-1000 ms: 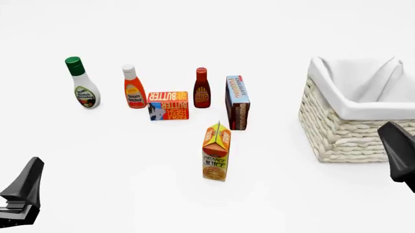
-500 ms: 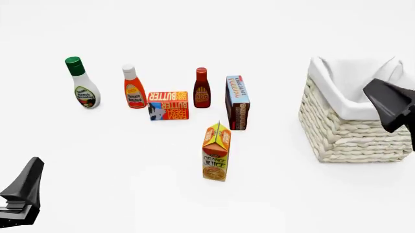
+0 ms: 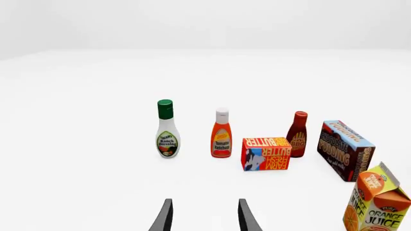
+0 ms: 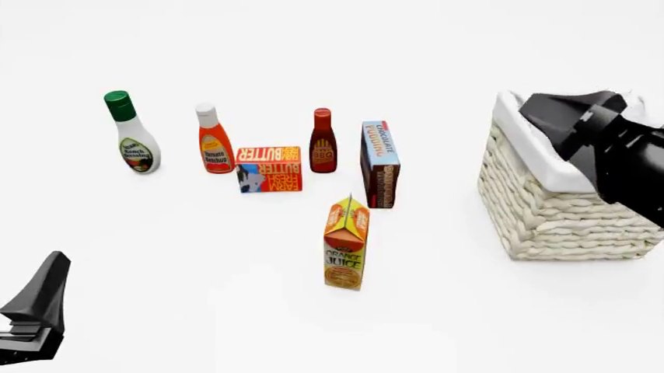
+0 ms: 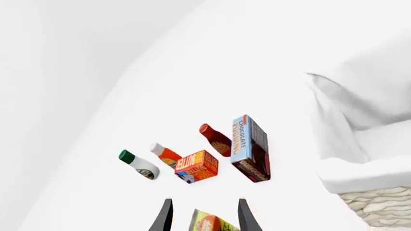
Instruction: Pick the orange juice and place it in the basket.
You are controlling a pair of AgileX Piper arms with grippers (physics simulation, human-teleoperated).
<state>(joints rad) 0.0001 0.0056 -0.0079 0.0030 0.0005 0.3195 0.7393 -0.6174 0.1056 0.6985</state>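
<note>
The orange juice (image 4: 346,245) is a small orange and yellow gable-top carton standing upright in the middle of the table, also seen in the left wrist view (image 3: 378,204). Only its top (image 5: 212,224) shows in the right wrist view, at the bottom edge between the fingers. The basket (image 4: 539,217) is large cream wicker with white cloth lining, at the right. My right gripper (image 4: 531,106) hangs open and empty above the basket's near rim, well right of the carton. My left gripper (image 4: 58,260) is open and empty at the near left, far from the carton.
Behind the carton stands a row: a ranch dressing bottle (image 4: 132,134), a ketchup bottle (image 4: 214,140), a flat butter box (image 4: 270,169), a dark red sauce bottle (image 4: 323,141) and a tall pudding box (image 4: 380,163). The pudding box stands closest to the carton.
My right arm has risen from the lower right edge and swung up and left, now crossing over the basket. The left arm and all the groceries have stayed put.
</note>
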